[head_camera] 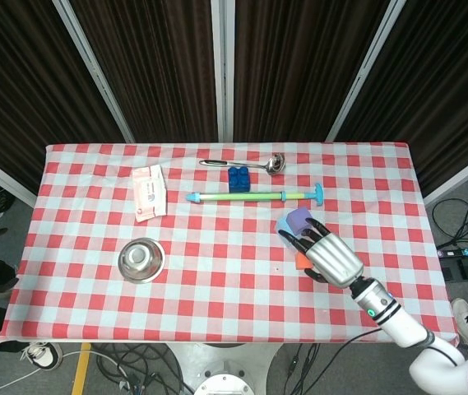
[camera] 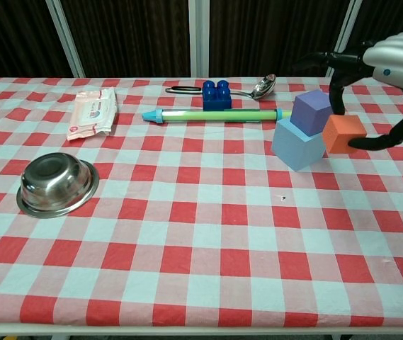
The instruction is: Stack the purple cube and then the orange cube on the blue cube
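The purple cube [camera: 311, 111] sits on the pale blue cube [camera: 297, 145] right of the table's middle; both also show in the head view, purple cube [head_camera: 299, 220] on blue cube [head_camera: 284, 225]. My right hand [camera: 392, 58] holds the orange cube [camera: 343, 134] in the air, just right of the purple cube and about level with it. In the head view the right hand [head_camera: 330, 254] covers most of the orange cube [head_camera: 299, 262]. My left hand shows only at the far left edge of the head view.
A steel bowl [camera: 57, 185] stands at the left front. A wipes packet [camera: 93, 111], a blue toy brick [camera: 217, 95], a ladle [camera: 254, 88] and a long green-blue tube [camera: 215, 114] lie along the back. The red-checked tablecloth [camera: 201, 241] covers the table.
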